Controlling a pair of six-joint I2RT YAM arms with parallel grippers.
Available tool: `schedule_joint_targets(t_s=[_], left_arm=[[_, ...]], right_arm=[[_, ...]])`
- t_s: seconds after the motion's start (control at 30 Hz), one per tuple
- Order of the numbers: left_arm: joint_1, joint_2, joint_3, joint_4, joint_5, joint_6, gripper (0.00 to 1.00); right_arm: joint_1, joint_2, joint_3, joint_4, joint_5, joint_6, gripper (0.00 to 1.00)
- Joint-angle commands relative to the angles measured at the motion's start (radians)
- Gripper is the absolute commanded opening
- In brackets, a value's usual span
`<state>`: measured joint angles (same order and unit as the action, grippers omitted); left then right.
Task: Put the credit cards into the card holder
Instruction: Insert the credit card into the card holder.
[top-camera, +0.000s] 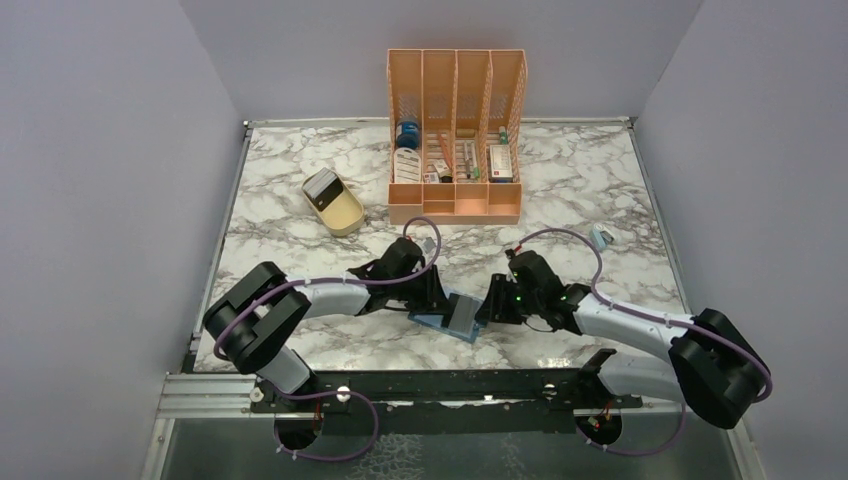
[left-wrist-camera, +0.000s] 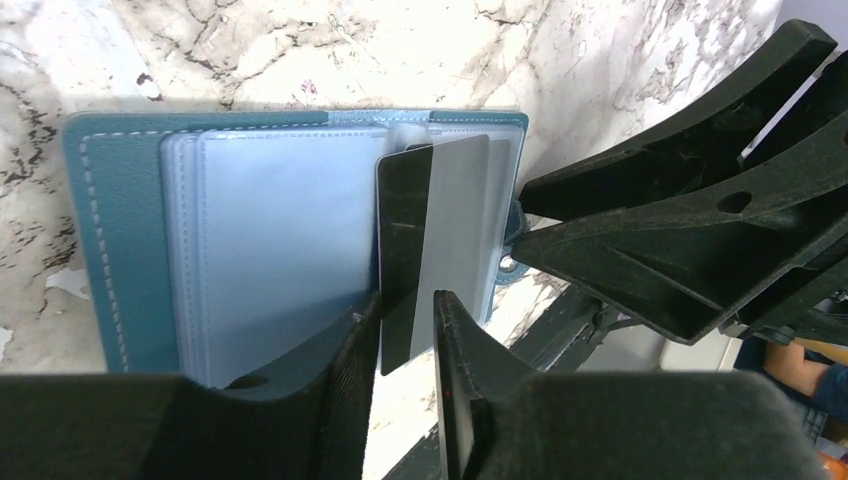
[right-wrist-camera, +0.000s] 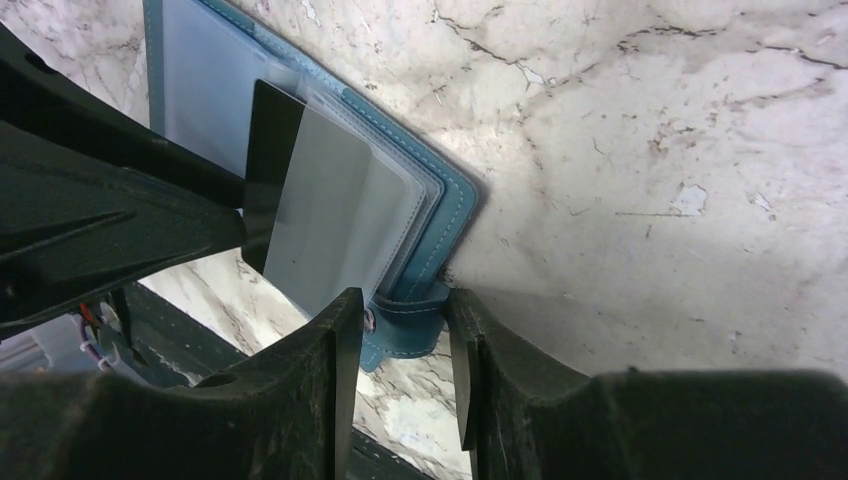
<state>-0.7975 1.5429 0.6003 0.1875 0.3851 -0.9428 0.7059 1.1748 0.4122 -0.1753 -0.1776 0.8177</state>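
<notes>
The left gripper (left-wrist-camera: 407, 300) has its fingers slightly apart at the exposed black edge of one of the credit cards (left-wrist-camera: 450, 230). The card's far end is already inside one of the clear sleeves (left-wrist-camera: 280, 250) of the open card holder (left-wrist-camera: 110, 250). The right gripper (right-wrist-camera: 403, 297) has its jaws part open on either side of the snap tab (right-wrist-camera: 405, 335), near the middle of the table's (right-wrist-camera: 650, 150) near edge.

The step in hand looks like insertion. The next move probably calls for pushing the card the rest of the way into its sleeve.

The card is thin, stiff and smooth, black but looking grey where the sleeve covers it. The sleeves are glossy, floppy plastic in stacked leaves. The cover is grained teal with pale stitching, and the tabletop is polished marble pattern.
</notes>
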Motion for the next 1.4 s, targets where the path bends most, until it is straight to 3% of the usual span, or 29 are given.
schedule_joint_targets(t_s=[0.0, 0.27, 0.87, 1.07, 1.37], left_arm=[[-0.018, 0.022, 0.044, 0.009, -0.010, 0.015, 0.25], [-0.033, 0.048, 0.064, 0.045, 0.017, 0.027, 0.21], [-0.040, -0.011, 0.053, 0.076, -0.044, 0.034, 0.29], [-0.040, -0.018, 0.057, 0.019, -0.100, 0.019, 0.29], [-0.039, -0.038, 0.034, 0.019, -0.146, -0.015, 0.31]], right_arm=[[0.004, 0.033, -0.018, 0.088, -0.037, 0.018, 0.36], [0.004, 0.081, 0.000, 0.115, -0.031, 0.002, 0.33], [0.004, 0.143, 0.133, 0.012, 0.086, -0.160, 0.28], [0.004, 0.089, 0.219, -0.199, 0.097, -0.208, 0.38], [0.006, 0.034, 0.193, -0.241, 0.099, -0.190, 0.45]])
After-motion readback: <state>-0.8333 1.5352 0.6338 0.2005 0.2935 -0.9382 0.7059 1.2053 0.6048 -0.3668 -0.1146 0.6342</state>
